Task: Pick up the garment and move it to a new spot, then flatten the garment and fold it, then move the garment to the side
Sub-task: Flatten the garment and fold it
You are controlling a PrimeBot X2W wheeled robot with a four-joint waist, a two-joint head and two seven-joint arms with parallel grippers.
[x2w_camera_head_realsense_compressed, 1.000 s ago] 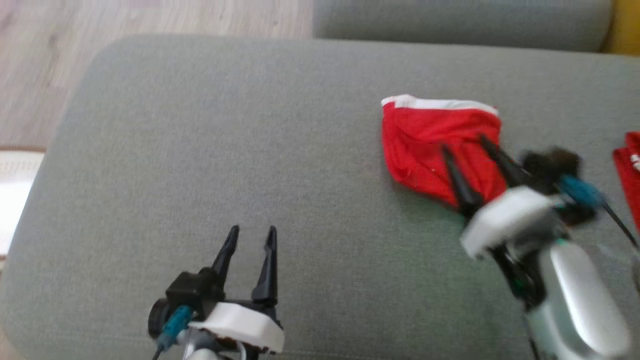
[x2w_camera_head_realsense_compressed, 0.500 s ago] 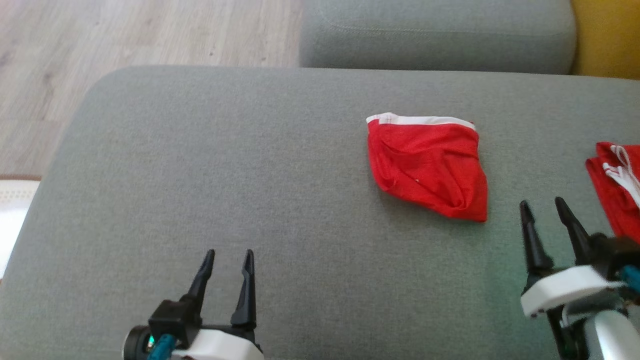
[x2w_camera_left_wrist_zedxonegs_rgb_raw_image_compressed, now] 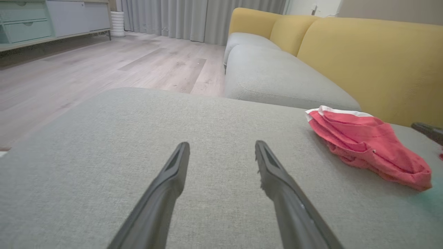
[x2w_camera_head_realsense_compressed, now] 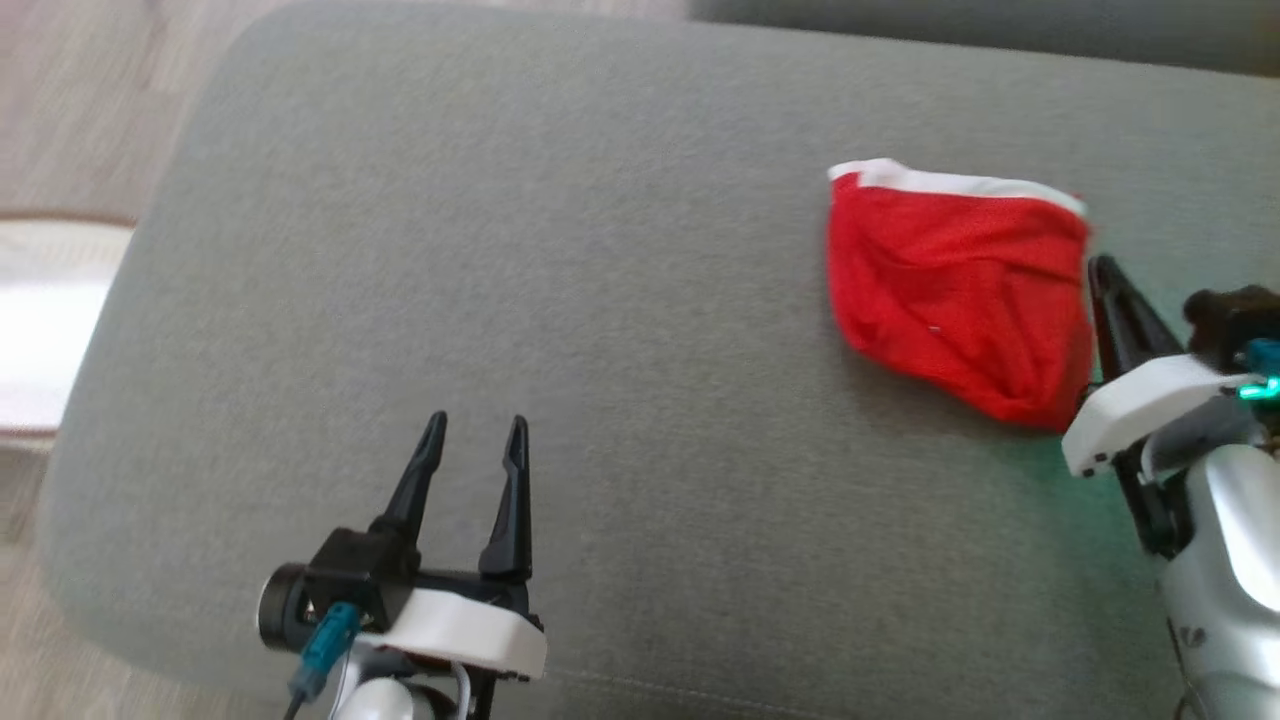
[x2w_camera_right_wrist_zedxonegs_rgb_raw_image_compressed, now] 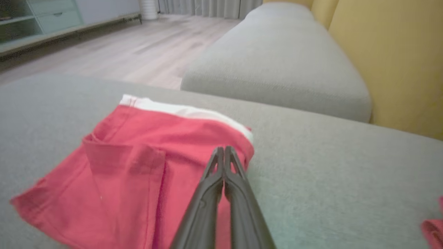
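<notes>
the folded red mesh garment with white waistband [x2w_camera_head_realsense_compressed: 955,290] lies on the grey fabric cushion [x2w_camera_head_realsense_compressed: 600,250], touching the right gripper [x2w_camera_head_realsense_compressed: 1097,268] on that gripper's left; its fingers are pressed together, a pinch unclear; the spread left gripper [x2w_camera_head_realsense_compressed: 475,432] is well apart

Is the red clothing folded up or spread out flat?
Folded. The red garment lies on the grey cushion as a small bundle, with layers stacked on each other and the white band along one edge.
</notes>
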